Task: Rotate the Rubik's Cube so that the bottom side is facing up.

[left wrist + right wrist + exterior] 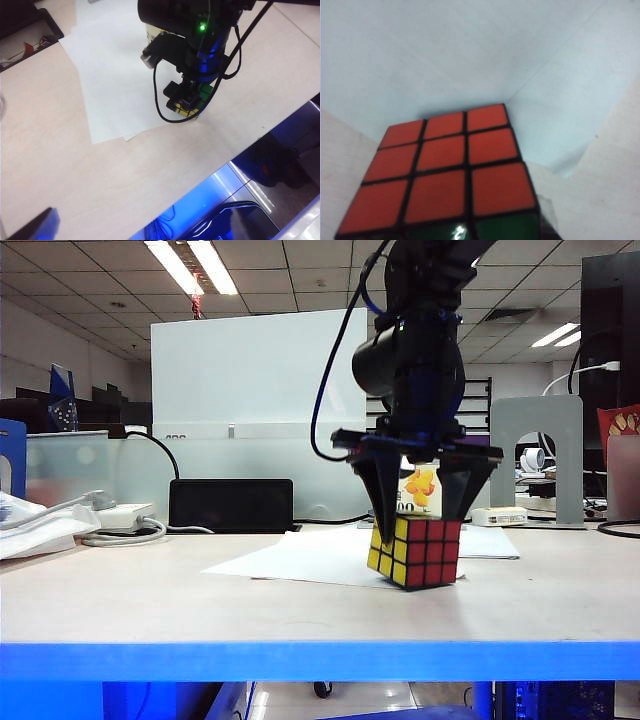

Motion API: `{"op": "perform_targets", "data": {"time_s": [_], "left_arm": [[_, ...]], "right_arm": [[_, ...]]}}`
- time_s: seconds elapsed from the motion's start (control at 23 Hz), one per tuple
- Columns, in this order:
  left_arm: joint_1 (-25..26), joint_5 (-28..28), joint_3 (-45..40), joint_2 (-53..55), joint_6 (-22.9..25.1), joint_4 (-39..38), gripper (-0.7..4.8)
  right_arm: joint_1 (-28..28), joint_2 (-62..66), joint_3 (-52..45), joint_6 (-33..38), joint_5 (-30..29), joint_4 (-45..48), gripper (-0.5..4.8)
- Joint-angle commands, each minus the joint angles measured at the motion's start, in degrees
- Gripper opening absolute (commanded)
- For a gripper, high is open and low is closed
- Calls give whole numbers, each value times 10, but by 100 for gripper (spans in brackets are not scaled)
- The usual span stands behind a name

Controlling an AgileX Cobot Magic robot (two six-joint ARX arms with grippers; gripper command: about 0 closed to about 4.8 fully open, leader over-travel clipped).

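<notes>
No complete text, label, brand name, number or sign can be read with confidence anywhere in these views. In the exterior view a pale carton (421, 492) behind the right gripper (424, 502) carries a yellow and orange picture with the dark digits '00' beneath it, but the fingers hide most of it. The Rubik's Cube (416, 552) shows plain yellow and red stickers there, and plain orange-red ones in the right wrist view, with no print legible on any of them.
</notes>
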Motion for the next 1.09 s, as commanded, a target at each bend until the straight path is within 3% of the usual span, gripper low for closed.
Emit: {"op": "perform_targets", "data": {"time_s": [0.04, 0.22, 0.3, 0.35, 0.39, 0.83, 1.09], "left_arm": [[0, 2, 0, -3, 2, 3, 479], [0, 2, 0, -3, 2, 3, 479], [0, 2, 0, -3, 3, 3, 479], [0, 2, 0, -3, 3, 4, 479], [0, 2, 0, -3, 3, 4, 479], [0, 0, 0, -2, 5, 8, 479], [0, -2, 0, -2, 7, 12, 479]], "right_arm": [[0, 4, 2, -11, 1, -5, 301], [0, 5, 2, -23, 1, 3, 308], [0, 5, 2, -28, 0, 9, 363], [0, 5, 2, -28, -1, 15, 417], [0, 5, 2, -30, -6, 18, 426], [1, 2, 2, -30, -16, 62, 432], [1, -31, 3, -23, -41, 144, 432]]}}
